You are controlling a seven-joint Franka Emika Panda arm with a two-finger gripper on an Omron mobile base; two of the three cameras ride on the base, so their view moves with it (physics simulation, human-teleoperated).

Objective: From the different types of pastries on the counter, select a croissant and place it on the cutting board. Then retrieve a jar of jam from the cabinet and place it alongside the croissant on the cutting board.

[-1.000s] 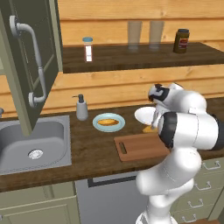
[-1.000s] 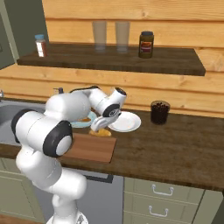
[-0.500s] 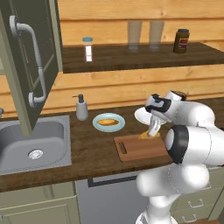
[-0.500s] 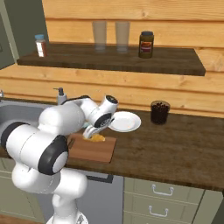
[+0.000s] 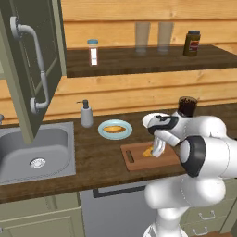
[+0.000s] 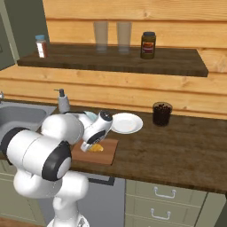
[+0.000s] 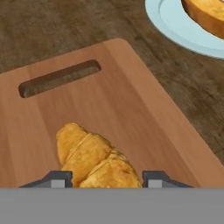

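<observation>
Since the earlier frames the arm had swung down from beside the white plate (image 6: 126, 123) to the cutting board (image 5: 139, 159), carrying the croissant (image 7: 94, 159) with it. Gripper (image 7: 105, 177) was pinching the croissant between its fingertips (image 7: 57, 178), pastry low over or resting on the board; contact could not be told. Croissant lay directly between the jaws, long axis running away from the pincer toward the slot handle (image 7: 59, 78). Release calls only for spreading the jaws. Oval pastry sat on the blue plate (image 5: 115, 130) nearby.
</observation>
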